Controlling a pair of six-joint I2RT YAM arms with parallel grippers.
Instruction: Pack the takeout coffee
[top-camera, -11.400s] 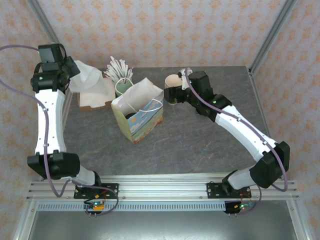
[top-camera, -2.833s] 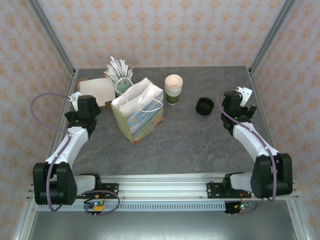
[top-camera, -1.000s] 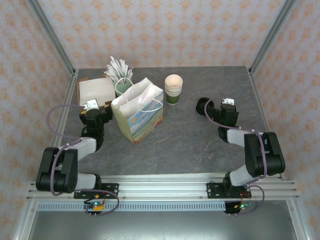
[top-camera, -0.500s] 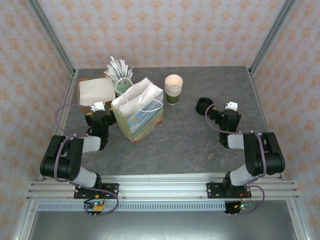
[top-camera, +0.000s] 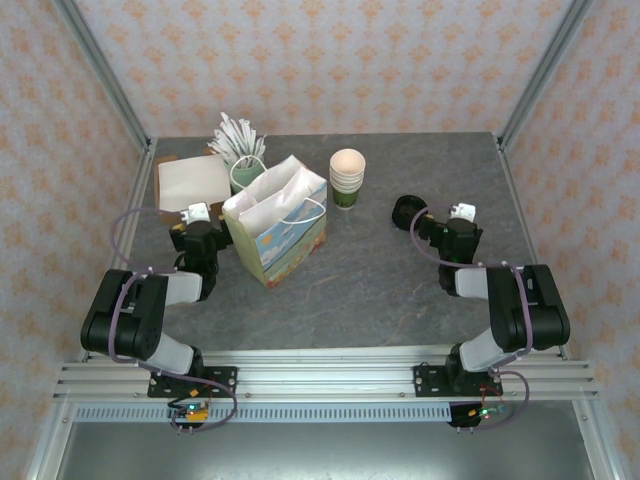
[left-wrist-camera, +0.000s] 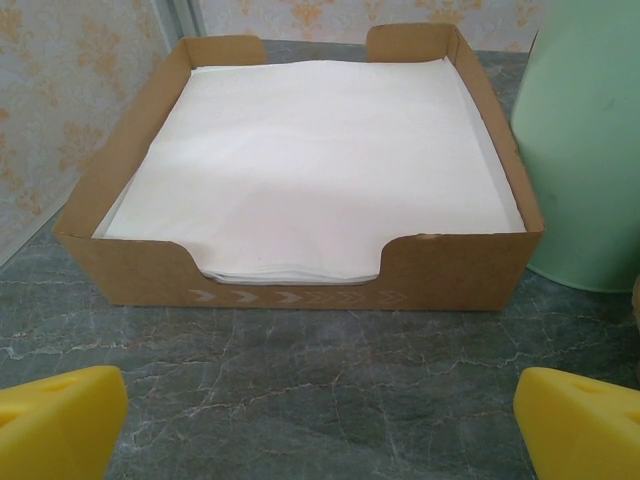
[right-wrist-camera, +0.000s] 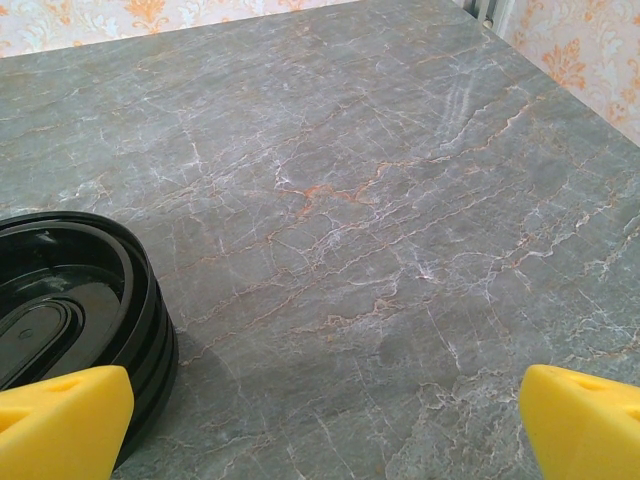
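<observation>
left jaws wide open, empty, right jaws likewise, chevron-printed napkin box (left-wrist-camera: 450, 272), black lids (right-wrist-camera: 70, 290)

We see a left arm (top-camera: 130, 320) and a right arm (top-camera: 525, 310) built of rounded black joints and pale grey links, each trailing a thin purple cable (top-camera: 113, 240), bolted on black plates to the ribbed silver rail (top-camera: 330, 378), with small green lights (top-camera: 483, 411) just below that rail and blunt yellow fingertips (left-wrist-camera: 55, 420).
</observation>
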